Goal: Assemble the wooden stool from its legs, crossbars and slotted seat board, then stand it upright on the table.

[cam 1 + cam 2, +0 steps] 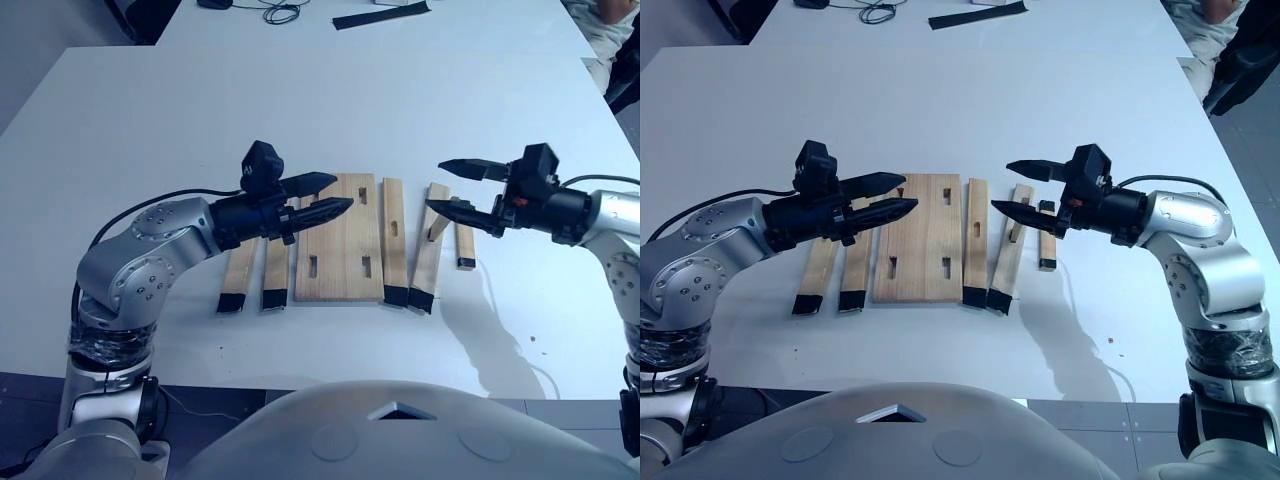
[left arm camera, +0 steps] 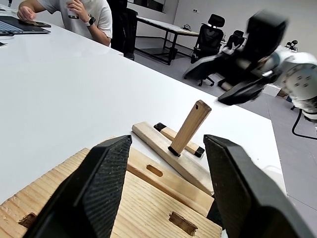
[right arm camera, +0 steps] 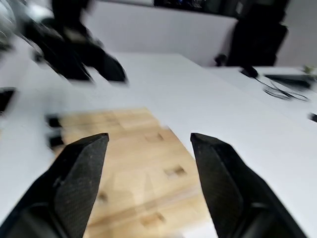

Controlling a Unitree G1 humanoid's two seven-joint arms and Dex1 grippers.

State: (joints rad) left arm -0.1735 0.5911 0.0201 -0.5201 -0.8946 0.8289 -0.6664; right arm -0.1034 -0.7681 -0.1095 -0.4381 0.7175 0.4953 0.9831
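Seat (image 1: pixel 340 240) lies flat, legs (image 1: pixel 240 275) at its 9 and 3 o'clock; one crossbar (image 2: pixel 189 128) seems slotted into a leg, nothing more. Left gripper (image 1: pixel 343 192) and right gripper (image 1: pixel 434 185) gape empty.

I log bright, even light from above. The white table (image 1: pixel 330 100) washes out toward mid-upper frame with mild glare. The wooden parts (image 1: pixel 340 240) cast thin, soft shadows.
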